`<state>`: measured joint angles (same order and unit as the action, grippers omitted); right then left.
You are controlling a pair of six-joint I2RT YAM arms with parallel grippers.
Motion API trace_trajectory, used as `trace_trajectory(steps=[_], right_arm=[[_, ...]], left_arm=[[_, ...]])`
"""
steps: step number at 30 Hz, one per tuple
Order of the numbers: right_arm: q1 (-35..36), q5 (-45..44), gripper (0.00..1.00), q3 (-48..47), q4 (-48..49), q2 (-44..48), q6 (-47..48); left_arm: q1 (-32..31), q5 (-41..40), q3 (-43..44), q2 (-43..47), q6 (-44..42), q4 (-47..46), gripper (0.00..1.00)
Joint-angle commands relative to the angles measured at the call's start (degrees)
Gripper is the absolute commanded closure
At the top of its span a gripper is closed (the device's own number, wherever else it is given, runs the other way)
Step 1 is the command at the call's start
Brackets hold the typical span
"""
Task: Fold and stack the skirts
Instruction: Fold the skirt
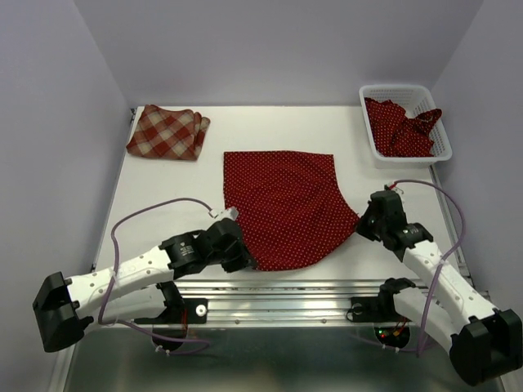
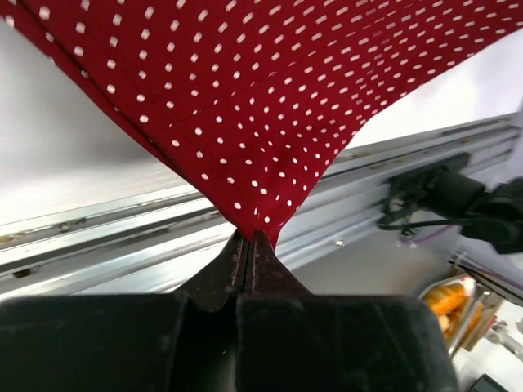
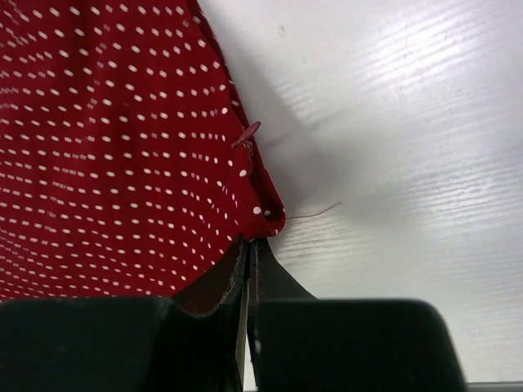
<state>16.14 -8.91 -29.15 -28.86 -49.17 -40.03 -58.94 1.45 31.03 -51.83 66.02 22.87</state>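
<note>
A dark red polka-dot skirt (image 1: 286,204) lies spread out in the middle of the table. My left gripper (image 1: 248,260) is shut on its near left corner (image 2: 261,216), lifted over the table's front rail. My right gripper (image 1: 359,222) is shut on its near right corner (image 3: 265,216), just above the table. The plaid skirt (image 1: 167,131) lies folded at the back left. A second polka-dot skirt (image 1: 402,126) lies crumpled in the basket.
The white mesh basket (image 1: 406,92) stands at the back right corner. The metal front rail (image 1: 286,287) runs along the near edge of the white table (image 1: 163,196). Purple cables loop off both arms.
</note>
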Motion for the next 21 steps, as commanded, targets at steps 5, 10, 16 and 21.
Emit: trace_trajectory(steps=[5,10,16,21], right_arm=[[-0.23,-4.10,0.99,-12.85,-3.92,-3.82,2.76],[-0.23,-7.79,0.99,-18.83,-2.70,-9.27,4.70],[-0.23,-8.14,0.99,-25.25,2.84,-15.34,6.19],[-0.23,-7.88,0.99,-30.26,5.65,-21.84,7.95]], left_arm=[[1.54,-7.77,12.47,1.12,-3.79,4.28,1.00],[7.51,-11.12,16.78,-0.72,-8.18,3.06,1.00],[17.88,-11.20,18.19,-2.47,-14.06,-4.06,1.00],[22.63,-13.23,21.97,-6.34,-18.55,-7.84,1.00]])
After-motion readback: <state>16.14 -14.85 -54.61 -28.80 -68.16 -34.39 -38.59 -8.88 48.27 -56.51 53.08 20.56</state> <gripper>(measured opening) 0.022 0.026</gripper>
